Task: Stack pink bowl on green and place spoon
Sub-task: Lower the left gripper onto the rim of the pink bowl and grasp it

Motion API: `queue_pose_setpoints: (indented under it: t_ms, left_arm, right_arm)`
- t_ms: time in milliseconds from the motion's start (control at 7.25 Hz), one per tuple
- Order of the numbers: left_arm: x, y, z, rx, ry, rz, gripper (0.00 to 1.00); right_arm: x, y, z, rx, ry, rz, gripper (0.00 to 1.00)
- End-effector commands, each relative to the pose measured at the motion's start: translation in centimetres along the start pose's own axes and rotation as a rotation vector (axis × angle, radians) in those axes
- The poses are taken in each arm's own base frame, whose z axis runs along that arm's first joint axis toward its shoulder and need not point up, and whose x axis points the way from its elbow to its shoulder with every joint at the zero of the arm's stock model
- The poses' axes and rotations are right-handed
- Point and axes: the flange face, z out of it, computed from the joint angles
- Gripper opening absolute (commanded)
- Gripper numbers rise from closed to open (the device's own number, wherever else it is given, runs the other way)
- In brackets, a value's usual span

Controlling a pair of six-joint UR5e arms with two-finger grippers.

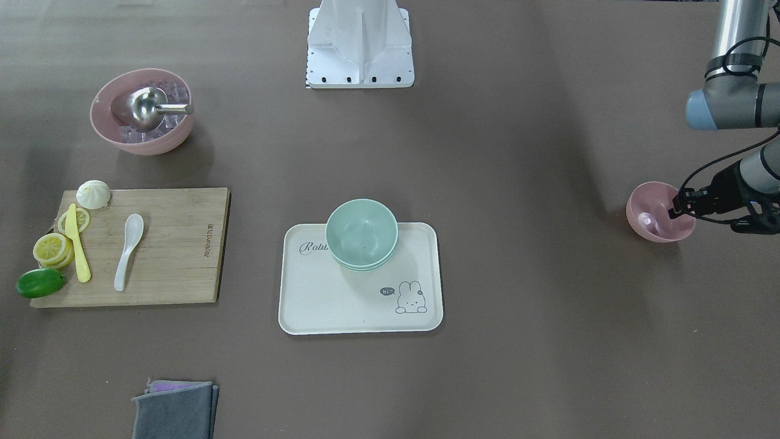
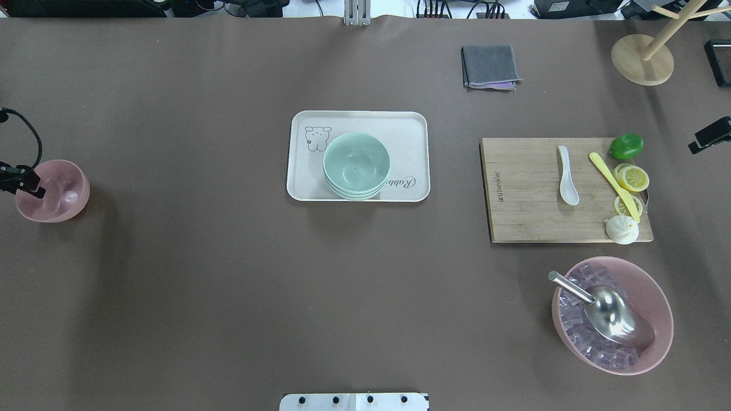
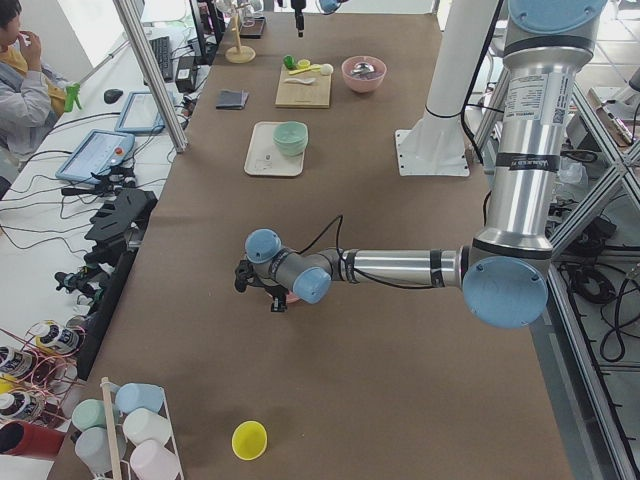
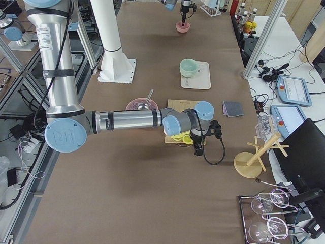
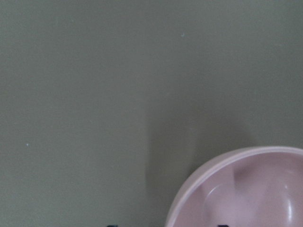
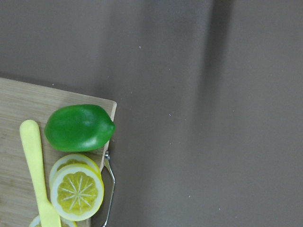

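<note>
A small pink bowl (image 2: 60,191) stands at the table's left end, also in the front view (image 1: 649,219) and the left wrist view (image 5: 251,189). My left gripper (image 2: 31,185) is at its outer rim; in the wrist view the two fingertips stand apart on either side of the rim, and it is closing, about half open. Stacked green bowls (image 2: 356,162) sit on a white rabbit tray (image 2: 354,123) mid-table. A white spoon (image 2: 566,174) lies on the wooden cutting board (image 2: 525,194). My right gripper (image 2: 708,135) hovers beyond the board's far right corner; I cannot tell its state.
The board also holds a lime (image 6: 79,127), lemon slices (image 2: 634,178), a yellow knife (image 2: 614,177) and a bun (image 2: 621,229). A large pink bowl of ice with a metal scoop (image 2: 614,314) stands near it. A grey cloth (image 2: 490,67) and a wooden stand (image 2: 642,60) are at the far edge.
</note>
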Motion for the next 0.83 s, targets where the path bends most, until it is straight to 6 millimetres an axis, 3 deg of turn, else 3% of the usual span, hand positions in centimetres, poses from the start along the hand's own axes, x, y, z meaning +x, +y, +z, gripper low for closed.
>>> queue_pose_setpoints:
  t_ms: [0,138,276,414,552,690]
  left_arm:
    - [2.7,-1.9,-0.8,0.015,0.017,-0.028,0.00]
    - [5.6,-3.7,-2.3,0.043,0.042,-0.060,0.00]
    - [9.7,-5.5,-4.6,0.075,0.073,-0.097,0.00]
    - [15.8,-7.2,-6.8,0.087,0.102,-0.112,0.00]
    - [25.9,-8.7,-8.7,0.070,0.129,-0.166,0.00]
    - [35.6,-8.6,-10.3,0.026,0.144,-0.208,0.00]
  right_arm:
    - [-0.2,-0.2,0.0,0.001,0.000,0.000,1.00]
    - [-0.4,-0.3,0.0,0.001,0.000,0.017,1.00]
    - [-0.9,-0.5,0.3,0.001,0.014,0.026,1.00]
    - [-2.5,-1.3,0.5,0.009,0.024,0.040,1.00]
    - [-4.9,-2.3,1.1,0.011,0.016,0.093,1.00]
    - [-7.4,-2.6,2.3,0.047,0.003,0.128,1.00]
